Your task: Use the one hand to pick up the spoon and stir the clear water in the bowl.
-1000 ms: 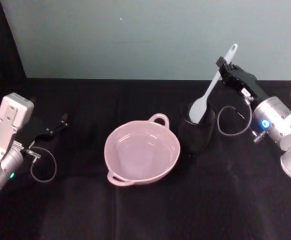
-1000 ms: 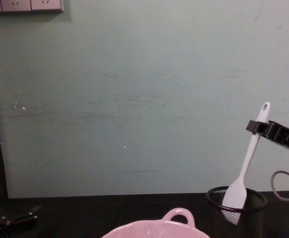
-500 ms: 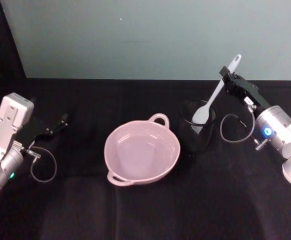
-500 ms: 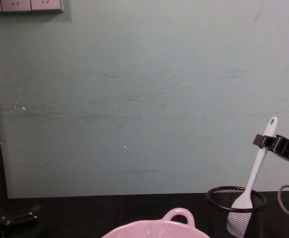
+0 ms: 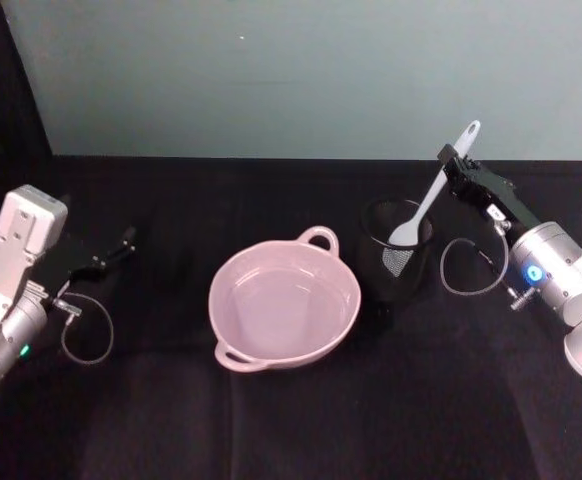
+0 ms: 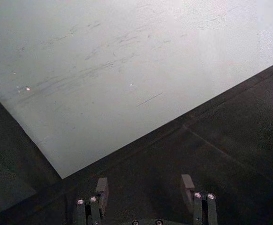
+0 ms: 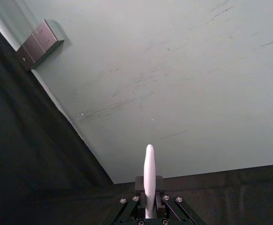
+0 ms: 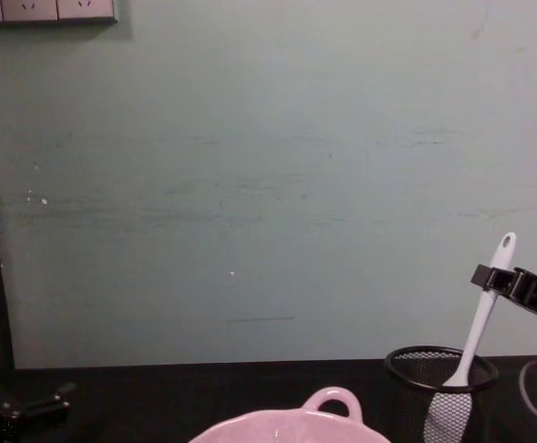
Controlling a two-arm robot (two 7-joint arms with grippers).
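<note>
Fingers of our right gripper (image 5: 452, 162) are clamped on the upper handle of the spoon (image 5: 426, 198), just below the holed end that sticks up past them. In the right wrist view we see that white handle (image 7: 148, 178) standing straight up between the closed jaws. We hold the gripper above the right rim of the black mesh cup (image 5: 395, 262), on the right side of the table toward the far edge. From the chest we see the spoon (image 8: 479, 329) leaning, its handle tilted up to the right and its blade down inside the mesh cup (image 8: 439, 399).

Left of the cup, and a little nearer, sits the pink bowl (image 5: 228, 309) with clear water in it, a loop handle on its far rim. The cup stands just beside it.

Our left gripper (image 5: 110, 251) rests far off on the left of the black table (image 5: 291, 430), its fingers (image 6: 101, 186) spread apart on nothing.
</note>
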